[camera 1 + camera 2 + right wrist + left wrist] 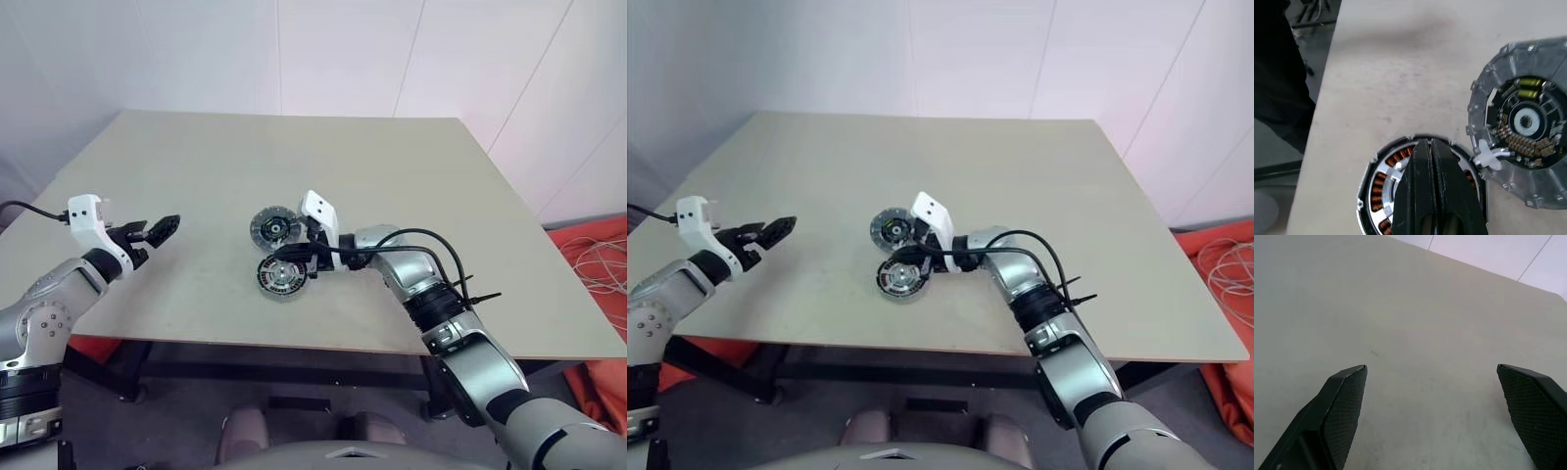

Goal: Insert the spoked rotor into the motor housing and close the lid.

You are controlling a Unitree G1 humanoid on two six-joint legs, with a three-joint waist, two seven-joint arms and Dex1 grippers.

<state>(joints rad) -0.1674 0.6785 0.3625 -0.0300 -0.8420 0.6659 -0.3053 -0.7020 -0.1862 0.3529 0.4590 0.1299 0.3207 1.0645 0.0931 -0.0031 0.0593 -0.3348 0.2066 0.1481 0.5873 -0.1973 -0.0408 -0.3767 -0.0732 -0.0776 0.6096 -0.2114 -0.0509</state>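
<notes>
Beige tabletop [392, 196] carries two round metal parts in the left eye view: the lid [273, 227], lying flat farther from the robot, and the motor housing [281, 277] just beside it on the near side, the two almost touching. Whether the spoked rotor sits inside the housing cannot be told from here. The right gripper [297, 262] reaches in from the right and sits over the housing's top edge. The left gripper [162, 229] hovers well apart from both discs, over bare table near the left edge, its two fingers spread.

From the right eye the same count holds: one lid, one housing, side by side near the middle of the table.

Along the left wrist, two black textured fingers [1342, 406] stand wide apart above plain tabletop.

Along the right wrist, the two fingers [1435, 191] are pressed together with nothing between them, lying across the housing's face. Copper-brown windings show in a ring on either side of them. The lid lies beside the housing, its dark centre holding small yellow and brown components.
</notes>
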